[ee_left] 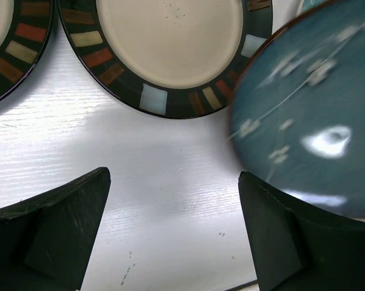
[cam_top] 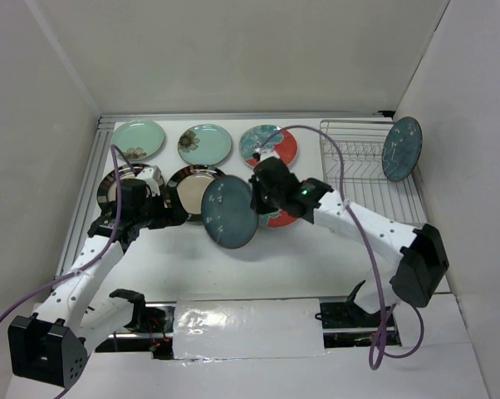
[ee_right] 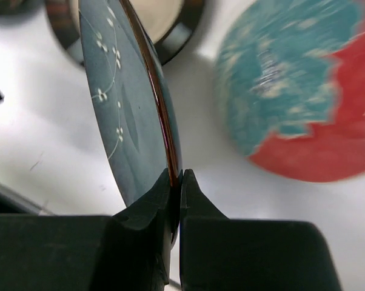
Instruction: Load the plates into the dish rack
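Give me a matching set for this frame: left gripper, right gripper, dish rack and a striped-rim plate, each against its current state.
1 left gripper
2 right gripper
3 dish rack
4 striped-rim plate

A holds the racked teal plate on edge
B jaws open, empty
C lying flat
D jaws shut on the rim of the gripped teal plate

Pairs: 1-B, 2-D, 3-A, 4-C

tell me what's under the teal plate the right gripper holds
Mostly bare white table. From above, the dark teal plate, pinched by the right gripper, hides part of a cream striped-rim plate and the table directly below.
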### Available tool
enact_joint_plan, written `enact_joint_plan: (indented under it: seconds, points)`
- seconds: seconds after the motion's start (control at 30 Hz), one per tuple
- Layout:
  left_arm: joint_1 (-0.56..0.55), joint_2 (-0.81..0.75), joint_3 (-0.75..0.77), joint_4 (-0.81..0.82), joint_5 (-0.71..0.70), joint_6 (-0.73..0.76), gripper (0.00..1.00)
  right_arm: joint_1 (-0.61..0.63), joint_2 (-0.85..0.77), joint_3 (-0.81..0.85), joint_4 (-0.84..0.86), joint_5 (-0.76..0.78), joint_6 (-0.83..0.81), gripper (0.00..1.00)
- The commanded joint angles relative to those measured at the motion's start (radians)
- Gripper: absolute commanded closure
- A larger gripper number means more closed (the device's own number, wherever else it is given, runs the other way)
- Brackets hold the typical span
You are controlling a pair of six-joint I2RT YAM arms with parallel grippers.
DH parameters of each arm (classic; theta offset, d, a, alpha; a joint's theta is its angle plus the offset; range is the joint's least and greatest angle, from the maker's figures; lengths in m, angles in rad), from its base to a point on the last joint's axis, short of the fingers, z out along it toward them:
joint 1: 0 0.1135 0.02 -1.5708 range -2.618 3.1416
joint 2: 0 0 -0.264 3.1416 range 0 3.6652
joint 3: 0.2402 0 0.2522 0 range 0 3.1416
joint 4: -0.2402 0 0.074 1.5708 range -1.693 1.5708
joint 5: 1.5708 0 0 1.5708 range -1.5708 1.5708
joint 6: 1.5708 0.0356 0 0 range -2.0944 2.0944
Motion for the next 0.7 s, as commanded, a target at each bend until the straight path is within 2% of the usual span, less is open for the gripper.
enact_joint_plan:
  seconds: [0.0, 0.17, 0.27, 0.4, 0.43, 0.67]
  points:
    - [-0.004, 0.009, 0.045, 0.002, -0.013, -0.011, 0.0, -0.072, -0.114, 0.185, -0.053, 0.112, -0.112, 1.0]
    - [-0.004, 0.019, 0.045, 0.002, -0.013, -0.011, 0.0, -0.196, -0.166, 0.269, -0.073, 0.214, -0.253, 1.0]
    - [-0.004, 0.019, 0.045, 0.002, -0.004, -0.011, 0.0, -0.325, -0.226, 0.259, 0.019, 0.24, -0.356, 1.0]
    - [-0.004, 0.029, 0.045, 0.002, 0.005, -0.011, 0.0, -0.515, -0.258, 0.25, 0.137, 0.227, -0.489, 1.0]
    - [-0.004, 0.029, 0.045, 0.011, 0.005, -0.011, 0.0, -0.596, -0.258, 0.25, 0.169, 0.205, -0.537, 1.0]
    - [-0.004, 0.029, 0.045, 0.011, 0.014, -0.011, 0.0, -0.866, -0.238, 0.262, 0.296, 0.119, -0.713, 1.0]
